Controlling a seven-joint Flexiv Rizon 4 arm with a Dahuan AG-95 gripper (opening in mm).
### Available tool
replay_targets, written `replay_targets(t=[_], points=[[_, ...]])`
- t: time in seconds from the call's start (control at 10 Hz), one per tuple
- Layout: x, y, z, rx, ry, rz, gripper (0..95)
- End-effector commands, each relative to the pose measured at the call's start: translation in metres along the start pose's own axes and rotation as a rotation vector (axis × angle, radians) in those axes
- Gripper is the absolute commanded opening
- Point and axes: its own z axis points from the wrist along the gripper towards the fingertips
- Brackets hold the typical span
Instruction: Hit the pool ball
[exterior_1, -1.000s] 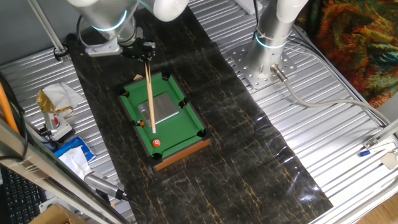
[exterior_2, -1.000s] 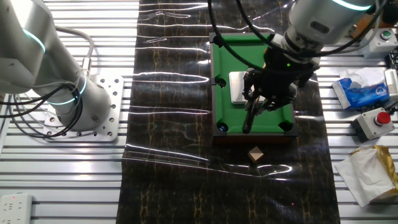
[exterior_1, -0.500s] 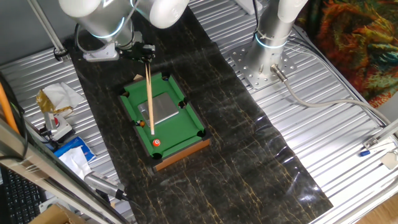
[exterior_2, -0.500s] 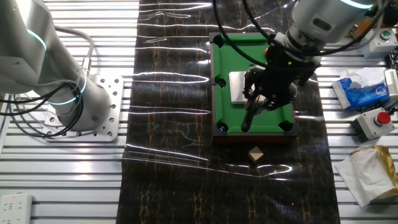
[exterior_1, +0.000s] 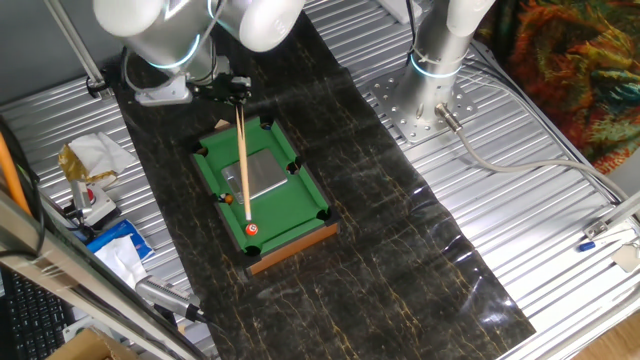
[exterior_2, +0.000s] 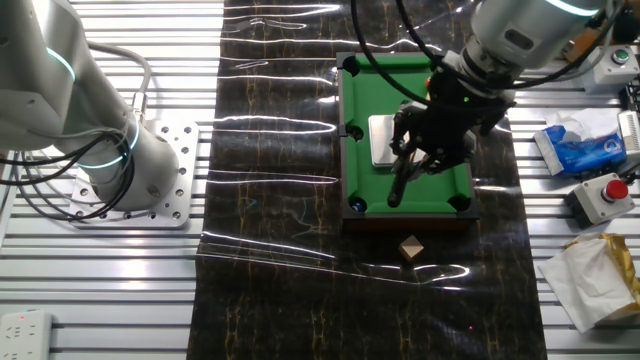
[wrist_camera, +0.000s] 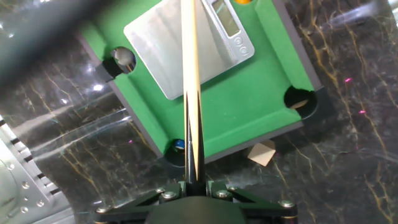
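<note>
Gripper: the gripper (wrist_camera: 193, 185) is at the near end of the little pool table (exterior_1: 215, 172). Its jaws are closed tight on the thick end of the cue stick (exterior_1: 241, 150).
Arm: the big arm bends down over that end of the table. The hand is tipped so the stick slants down and away from the jaws.
Cue stick: it runs out from the jaws, over the silver scale (wrist_camera: 165, 43) in the middle of the green felt.
Blue ball: in the hand view, a small blue ball (wrist_camera: 179, 145) sits in the pocket just beside the stick, close to the jaws.
Wooden block: a small wooden block (exterior_2: 409, 248) lies on the dark mat, just off the table end.
Pool ball: the pool ball (exterior_1: 252, 229) is far from the jaws, at the other end of the table, just past the tip of the stick. I cannot tell if the tip touches it.
</note>
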Motion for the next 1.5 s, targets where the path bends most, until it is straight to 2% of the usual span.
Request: replay_targets(t=[0.1,0.4,0.7,0.8,0.9,1.0,1.5], points=[[-0.001,0.001,0.001,-0.003,0.005,-0.001,0.0],[-0.014,-0.001,0.002,-0.012,-0.011,0.021,0.0],[-0.021,-0.004,-0.002,-0.044,-0.064,0.063,0.0],[-0.024,-0.004,-0.009,-0.059,-0.062,0.074,0.0],[-0.029,-0.005,-0.015,-0.060,-0.046,0.072,0.0],[-0.029,-0.005,-0.018,-0.042,-0.025,0.075,0.0],[-0.014,0.003,-0.020,-0.046,-0.015,0.077,0.0]])
